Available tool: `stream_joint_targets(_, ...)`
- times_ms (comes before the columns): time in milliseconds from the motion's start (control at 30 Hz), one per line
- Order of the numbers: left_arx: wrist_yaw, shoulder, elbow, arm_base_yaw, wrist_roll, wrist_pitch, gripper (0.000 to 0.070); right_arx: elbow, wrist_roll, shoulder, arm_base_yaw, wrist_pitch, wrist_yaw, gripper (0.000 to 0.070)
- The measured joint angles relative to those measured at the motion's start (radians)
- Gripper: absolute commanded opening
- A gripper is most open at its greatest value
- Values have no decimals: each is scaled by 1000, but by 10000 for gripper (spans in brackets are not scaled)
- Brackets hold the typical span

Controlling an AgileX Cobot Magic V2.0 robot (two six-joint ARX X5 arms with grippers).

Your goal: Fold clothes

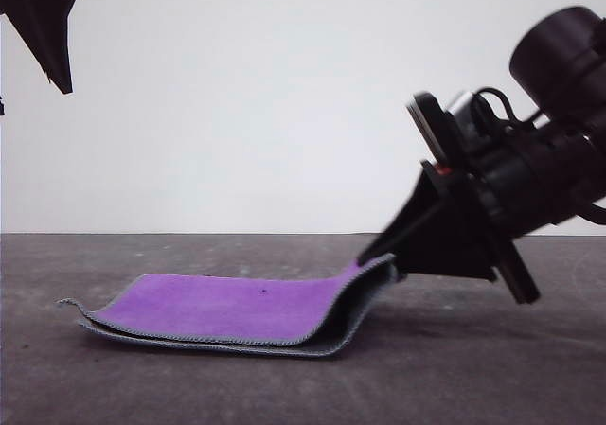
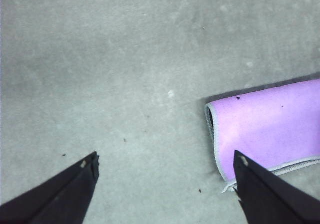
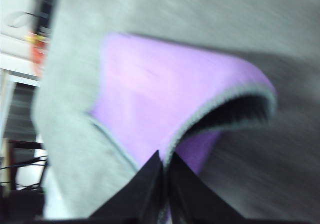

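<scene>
The clothes (image 1: 237,307) are one small cloth lying doubled over on the grey table, purple face up, with light grey stitched edging. My right gripper (image 1: 374,255) is shut on its right edge and holds that edge a little above the table. In the right wrist view the fingers (image 3: 150,184) pinch the cloth (image 3: 160,94) at its hem, and the dark inner face shows in the curl. My left gripper (image 1: 59,75) hangs high at the far left. It stands open (image 2: 166,158) over bare table, with the cloth's folded left end (image 2: 270,129) beside its right finger.
The grey table (image 1: 473,368) runs back to a plain white wall. Bare surface lies left of and in front of the cloth. In the right wrist view, dark furniture and cables show past the table's edge (image 3: 20,174).
</scene>
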Motion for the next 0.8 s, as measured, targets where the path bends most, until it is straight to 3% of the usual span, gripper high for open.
stream_joint_targets(333, 0, 0, 0, 0, -8, 0, 517, 135, 38, 43, 119, 6, 5, 0)
stream_joint_targets(800, 0, 0, 0, 0, -10, -16, 517, 342, 61, 271, 259, 6, 5, 0)
